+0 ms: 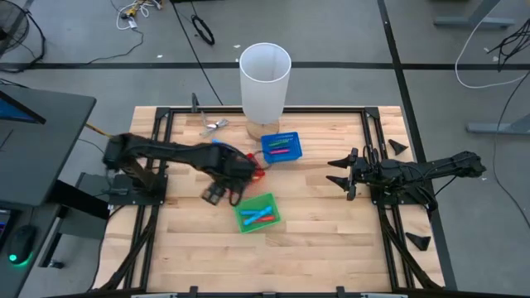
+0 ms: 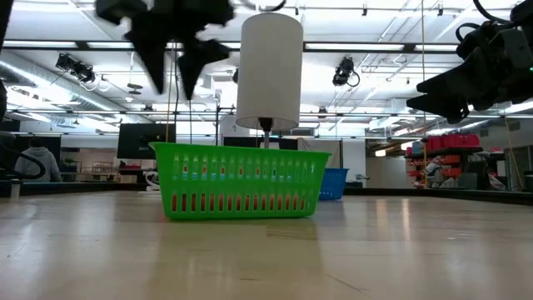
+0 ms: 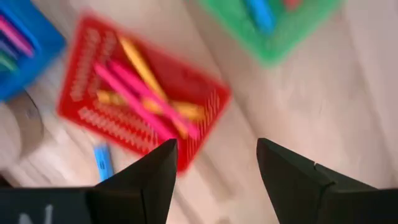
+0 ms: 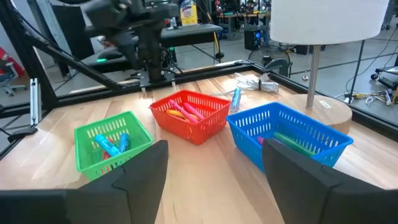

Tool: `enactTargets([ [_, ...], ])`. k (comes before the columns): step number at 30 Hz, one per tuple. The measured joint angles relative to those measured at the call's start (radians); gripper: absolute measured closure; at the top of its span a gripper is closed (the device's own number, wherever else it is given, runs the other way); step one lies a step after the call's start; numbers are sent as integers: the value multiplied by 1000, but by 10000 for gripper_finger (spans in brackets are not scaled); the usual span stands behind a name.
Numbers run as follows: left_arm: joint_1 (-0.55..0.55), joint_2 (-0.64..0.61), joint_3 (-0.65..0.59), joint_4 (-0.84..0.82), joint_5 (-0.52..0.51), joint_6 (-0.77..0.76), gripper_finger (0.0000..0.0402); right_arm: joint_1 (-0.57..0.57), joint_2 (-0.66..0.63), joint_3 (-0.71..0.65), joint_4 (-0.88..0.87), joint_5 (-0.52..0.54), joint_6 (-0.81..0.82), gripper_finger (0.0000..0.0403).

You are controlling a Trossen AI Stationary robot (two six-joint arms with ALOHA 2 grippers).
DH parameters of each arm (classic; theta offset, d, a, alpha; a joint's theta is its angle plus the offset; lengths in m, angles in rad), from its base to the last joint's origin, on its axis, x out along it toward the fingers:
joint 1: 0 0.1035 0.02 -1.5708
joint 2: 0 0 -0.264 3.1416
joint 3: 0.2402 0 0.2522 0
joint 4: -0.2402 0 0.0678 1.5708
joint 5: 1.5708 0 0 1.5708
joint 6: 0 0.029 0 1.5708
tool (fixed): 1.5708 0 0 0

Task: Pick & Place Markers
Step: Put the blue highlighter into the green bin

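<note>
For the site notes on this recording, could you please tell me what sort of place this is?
Probably a robotics lab or workshop: a pale wooden table edged by black metal framing, loose cables on the grey floor, and, in the low view, ceiling lights and distant shelves of red bins.

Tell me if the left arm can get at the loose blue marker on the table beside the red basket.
Probably yes: the left gripper hangs open, empty, above the red basket, and the blue marker lies uncovered on the wood beside it.
</note>
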Motion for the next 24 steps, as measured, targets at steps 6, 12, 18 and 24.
enactTargets([
  [6,160,-142,-233,49,-54,169,177,0,0,0,0,0,0,140],
  [12,338,-229,-390,104,-56,265,177,0,0,0,0,0,0,140],
  [18,465,-249,-470,142,-49,387,177,0,0,0,0,0,0,140],
  [24,581,-235,-479,242,71,470,177,0,0,0,0,0,0,140],
])
